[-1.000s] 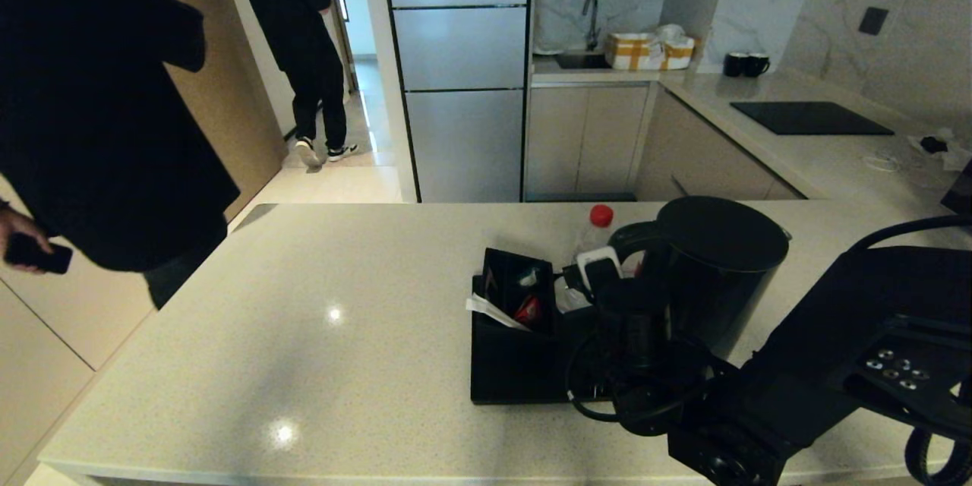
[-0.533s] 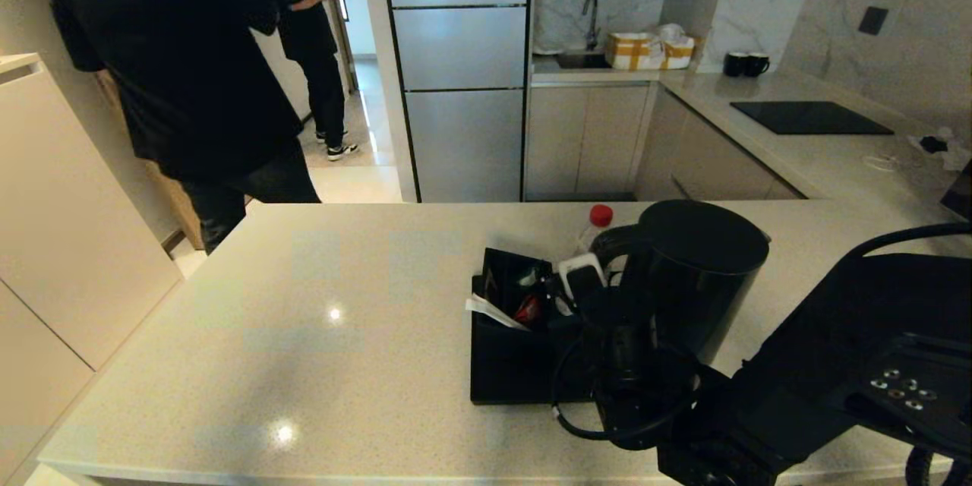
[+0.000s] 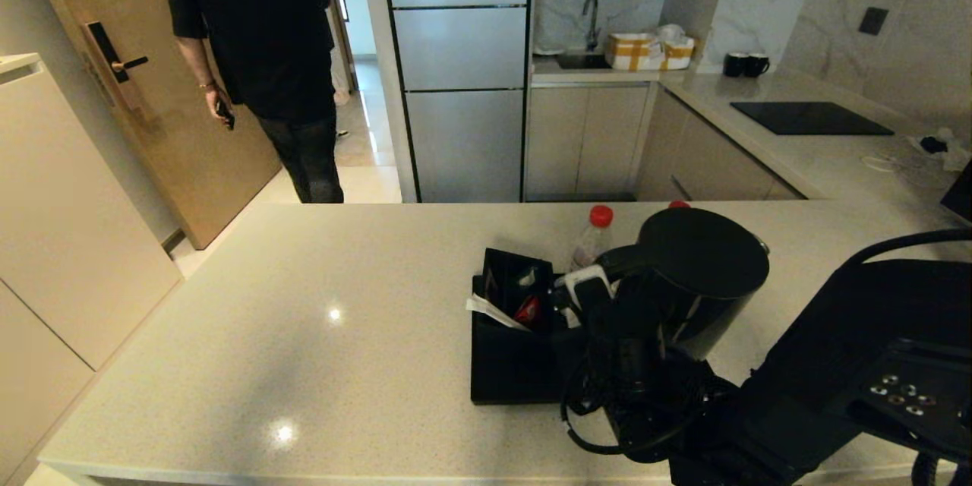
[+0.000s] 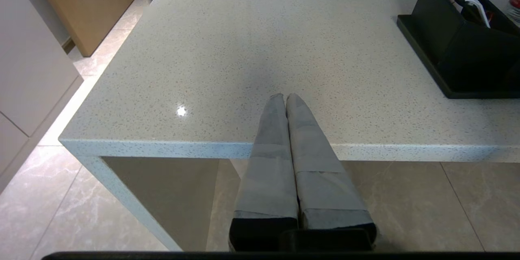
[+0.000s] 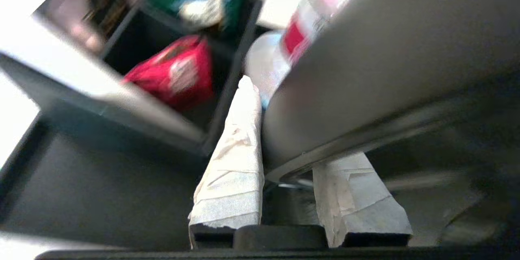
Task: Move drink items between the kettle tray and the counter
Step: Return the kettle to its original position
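Right pincer grips the tilted kettle handle; left pincer closed, parked.

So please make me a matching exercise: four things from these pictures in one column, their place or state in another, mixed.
1. tall dark grey cylindrical kettle
2. left pincer
3. red sachet
4. flat black rectangular tray

a. shut, over the near edge of the beige speckled counter
b. lying on the counter
c. handle clamped by the right pincer
d. inside the black box

Pairs: 1-c, 2-a, 3-d, 4-b
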You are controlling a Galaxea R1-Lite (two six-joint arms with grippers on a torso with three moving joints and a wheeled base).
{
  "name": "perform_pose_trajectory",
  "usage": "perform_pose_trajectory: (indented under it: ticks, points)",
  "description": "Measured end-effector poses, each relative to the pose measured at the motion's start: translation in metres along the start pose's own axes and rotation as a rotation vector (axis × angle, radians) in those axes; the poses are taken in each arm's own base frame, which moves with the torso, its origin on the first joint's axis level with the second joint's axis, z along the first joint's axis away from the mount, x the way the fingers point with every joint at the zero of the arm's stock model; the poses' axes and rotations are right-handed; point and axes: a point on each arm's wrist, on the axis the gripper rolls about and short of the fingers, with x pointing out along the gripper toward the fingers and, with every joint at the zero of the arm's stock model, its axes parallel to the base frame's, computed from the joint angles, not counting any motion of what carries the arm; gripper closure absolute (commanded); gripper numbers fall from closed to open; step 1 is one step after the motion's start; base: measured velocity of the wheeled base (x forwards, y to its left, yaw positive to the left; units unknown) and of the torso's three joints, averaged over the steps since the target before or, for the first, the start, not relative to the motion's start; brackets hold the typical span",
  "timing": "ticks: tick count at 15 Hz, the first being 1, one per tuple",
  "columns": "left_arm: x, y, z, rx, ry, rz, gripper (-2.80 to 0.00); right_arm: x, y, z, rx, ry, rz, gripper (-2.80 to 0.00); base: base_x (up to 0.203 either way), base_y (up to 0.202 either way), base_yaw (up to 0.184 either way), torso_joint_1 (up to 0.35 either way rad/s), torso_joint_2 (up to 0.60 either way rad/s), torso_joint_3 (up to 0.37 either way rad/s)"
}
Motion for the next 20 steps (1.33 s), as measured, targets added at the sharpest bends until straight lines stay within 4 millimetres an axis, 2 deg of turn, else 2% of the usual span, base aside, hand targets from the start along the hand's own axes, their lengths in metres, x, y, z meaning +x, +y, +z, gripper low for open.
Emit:
perform_pose_trajectory:
  ticks: [5,15,16,20]
  points:
    - [0.000,0.000,0.000,0.000,0.000,0.000,0.00,0.001,0.002,-0.012,0.004,0.029,0.002,0.00,0.000,0.000,0.000,0.000,0.00,0.000]
    - [0.000,0.000,0.000,0.000,0.000,0.000,0.00,0.002,-0.001,-0.013,0.064,0.033,-0.015,0.00,0.000,0.000,0.000,0.000,0.00,0.000]
    - [0.000,0.000,0.000,0.000,0.000,-0.001,0.00,0.002,-0.001,-0.014,0.060,0.038,-0.016,-2.80,0.000,0.000,0.000,0.000,0.00,0.000]
    - [0.000,0.000,0.000,0.000,0.000,0.000,0.00,0.001,-0.002,-0.017,0.056,0.048,-0.022,-2.80,0.000,0.000,0.000,0.000,0.00,0.000]
